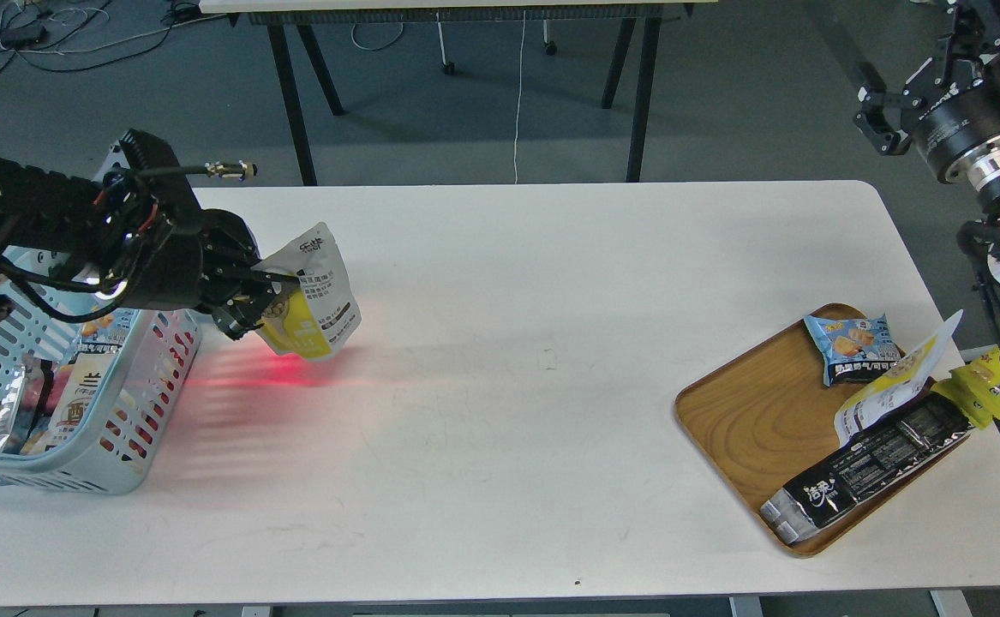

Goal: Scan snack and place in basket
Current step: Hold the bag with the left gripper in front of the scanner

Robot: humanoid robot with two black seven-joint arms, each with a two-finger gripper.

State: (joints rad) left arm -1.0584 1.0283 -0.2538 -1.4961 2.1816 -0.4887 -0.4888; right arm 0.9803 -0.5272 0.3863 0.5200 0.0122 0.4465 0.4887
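Note:
The snack (311,296), a white pouch with a yellow panel and a dark grey text panel, hangs tilted above the table's left part. My left gripper (266,293) is shut on the pouch's left edge and holds it just right of the basket. The basket (144,403), light blue with slotted sides, stands at the table's left edge and holds several packets. My right gripper (875,111) is raised beyond the table's far right corner, empty, its fingers apart.
A wooden tray (748,420) at the right front holds a light-blue packet (851,344), another white-and-yellow pouch (894,386) and a long black packet (868,467). A yellow packet (984,386) lies at the tray's right edge. Red light (281,373) falls on the table beneath the snack.

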